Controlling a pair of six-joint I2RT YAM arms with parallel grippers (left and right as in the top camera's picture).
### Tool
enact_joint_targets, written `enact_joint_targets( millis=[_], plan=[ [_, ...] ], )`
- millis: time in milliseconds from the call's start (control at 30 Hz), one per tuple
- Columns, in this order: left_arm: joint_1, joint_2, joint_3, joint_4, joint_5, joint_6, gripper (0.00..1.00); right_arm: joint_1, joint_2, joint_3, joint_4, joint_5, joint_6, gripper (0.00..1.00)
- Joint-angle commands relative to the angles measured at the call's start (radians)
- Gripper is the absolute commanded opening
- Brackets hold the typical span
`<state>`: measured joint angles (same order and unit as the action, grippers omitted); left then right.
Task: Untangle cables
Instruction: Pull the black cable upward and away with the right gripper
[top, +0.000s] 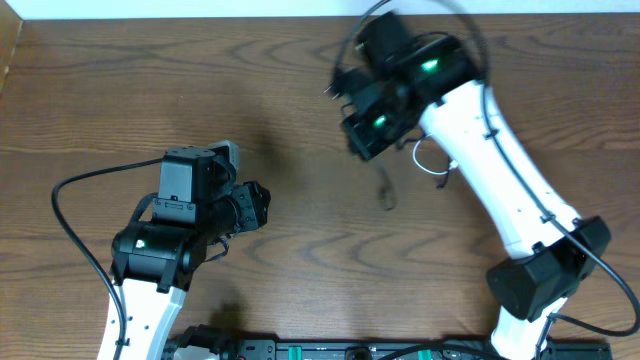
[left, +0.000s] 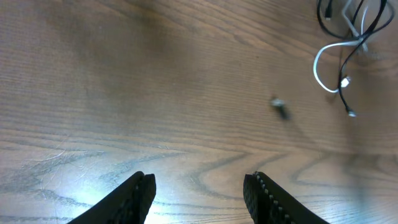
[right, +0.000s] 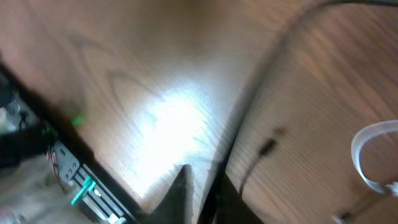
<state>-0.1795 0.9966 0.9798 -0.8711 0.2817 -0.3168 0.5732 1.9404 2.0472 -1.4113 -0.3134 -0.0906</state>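
Fingers (left: 138, 198) of my left gripper (left: 199, 185) occupy the lower edge of the left wrist view. Jaw state: spread wide, with nothing between them and only bare table (left: 124, 93) beneath.

My right gripper (right: 206, 180) is over the far half of the table in the overhead view. Its own wrist view is blurred. Jaw state: drawn almost together, with a black cable (right: 261, 74) running up from between them toward the upper right corner. I read this as a grip on that cable.

A plug end (right: 268, 147) on a second thin black cord shows just to the right of the held cable. Whether it touches the table cannot be determined. The white cable (right: 368, 142) forms a loop at the right edge of that view.

Seen from my left wrist, the white loop and the black cords are bunched together at the far right, well apart from my left gripper.
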Motion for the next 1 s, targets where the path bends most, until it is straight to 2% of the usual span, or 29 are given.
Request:
enact_joint_targets(
  millis=[0,67,133,167,200,367,433,500,667,800,967],
  plan=[
    [0.003,-0.002,0.019,-0.004,-0.01,0.009,0.52,0.037,-0.01,-0.006,0.027,0.19,-0.01,0.61],
    [0.003,-0.002,0.019,-0.004,-0.01,0.01,0.52,0.042,-0.01,-0.005,0.032,0.403,0.144,0.83],
    [0.003,-0.002,0.019,-0.004,-0.01,0.01,0.52,0.035,-0.01,-0.006,0.022,0.598,0.307,0.99],
    [0.003,-0.002,0.019,-0.004,-0.01,0.01,0.52,0.018,-0.01,-0.006,0.015,0.701,0.398,0.99],
    [0.003,-0.002,0.019,-0.004,-0.01,0.01,0.52,0.008,-0.01,-0.006,0.016,0.714,0.418,0.99],
    [0.003,-0.002,0.019,-0.008,-0.01,0.02,0.53,-0.094,-0.009,-0.019,0.05,0.696,0.442,0.99],
    [0.003,-0.002,0.018,-0.01,-0.01,0.039,0.58,-0.136,-0.008,-0.035,0.067,0.686,0.442,0.99],
    [0.003,-0.002,0.016,-0.011,-0.011,0.053,0.59,-0.184,-0.006,-0.056,0.098,0.644,0.41,0.99],
    [0.003,0.002,0.005,-0.01,-0.011,0.055,0.61,-0.312,0.017,-0.117,0.217,0.359,0.187,0.99],
    [0.003,0.018,0.005,-0.01,-0.01,0.055,0.62,-0.374,0.052,-0.134,0.252,0.277,0.163,0.99],
    [0.003,0.044,0.005,-0.01,-0.01,0.055,0.62,-0.402,0.151,-0.135,0.248,0.276,0.143,0.98]
  ],
)
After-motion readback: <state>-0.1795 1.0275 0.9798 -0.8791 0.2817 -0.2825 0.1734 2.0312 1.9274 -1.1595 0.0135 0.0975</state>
